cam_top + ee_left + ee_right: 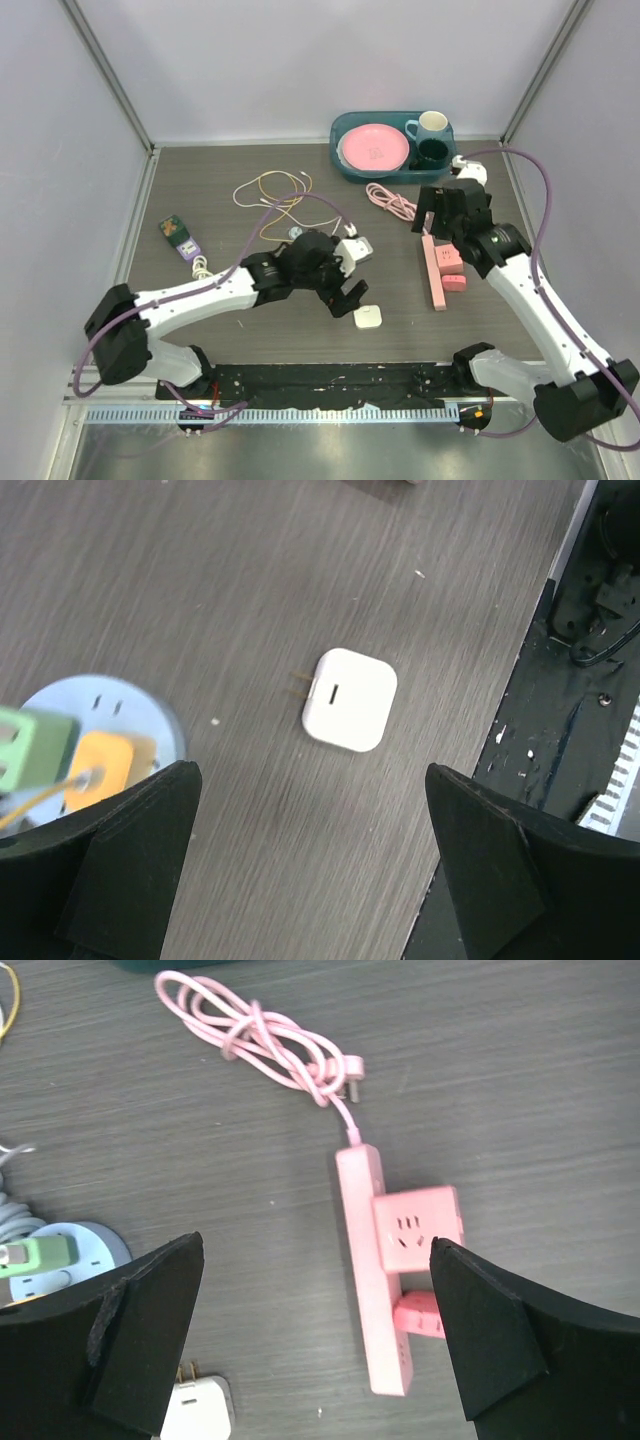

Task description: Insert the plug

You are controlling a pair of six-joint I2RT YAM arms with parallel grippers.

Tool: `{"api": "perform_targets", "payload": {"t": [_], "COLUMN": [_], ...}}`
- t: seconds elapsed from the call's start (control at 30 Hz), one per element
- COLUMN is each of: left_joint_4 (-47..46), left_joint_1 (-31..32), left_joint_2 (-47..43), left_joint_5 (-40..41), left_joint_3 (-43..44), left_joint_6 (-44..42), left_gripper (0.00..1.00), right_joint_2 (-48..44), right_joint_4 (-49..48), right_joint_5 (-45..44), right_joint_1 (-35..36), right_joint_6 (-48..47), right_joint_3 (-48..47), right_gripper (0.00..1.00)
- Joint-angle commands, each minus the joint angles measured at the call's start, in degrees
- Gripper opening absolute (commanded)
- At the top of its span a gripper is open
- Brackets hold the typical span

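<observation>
Pickup step, I judge: the left hand (310, 780) hangs wide open above the white square plastic plug (349, 699), which lies flat on the grey counter (200, 600) between its fingers (prongs toward the left finger). Next it must descend and close. The right hand (315, 1250), also wide open, hovers over the pink power strip (360, 1260).

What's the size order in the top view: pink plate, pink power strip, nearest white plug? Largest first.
1. pink plate
2. pink power strip, about as long but far narrower
3. nearest white plug, smallest
</observation>
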State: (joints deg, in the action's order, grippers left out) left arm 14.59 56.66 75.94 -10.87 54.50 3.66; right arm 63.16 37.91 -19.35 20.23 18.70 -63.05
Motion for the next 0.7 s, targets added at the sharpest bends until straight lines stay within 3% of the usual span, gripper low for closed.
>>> {"api": "perform_targets", "payload": {"t": [0.0, 0.27, 0.67], "left_joint_4": [0.61, 6.85, 17.31], "left_joint_1": [3.71, 9.07, 11.63], "left_joint_2": [8.58, 23.36, 38.57], "left_joint_5": [-0.82, 4.19, 10.35], "left_joint_3": [6.22, 17.12, 29.96], "left_joint_6": [-6.46, -12.01, -14.47], "left_gripper": [1.0, 1.0, 0.96], "right_joint_2": [-6.02, -12.44, -9.89], "right_joint_4": [1.2, 4.01, 3.57], "right_joint_5": [-5.78, -12.37, -12.46], "right_joint_1": [-1.07, -2.47, -3.97], "right_joint_6": [2.3, 3.54, -1.2], "right_joint_3": [3.8, 8.73, 9.43], "right_gripper": [1.0, 1.0, 1.0]}}
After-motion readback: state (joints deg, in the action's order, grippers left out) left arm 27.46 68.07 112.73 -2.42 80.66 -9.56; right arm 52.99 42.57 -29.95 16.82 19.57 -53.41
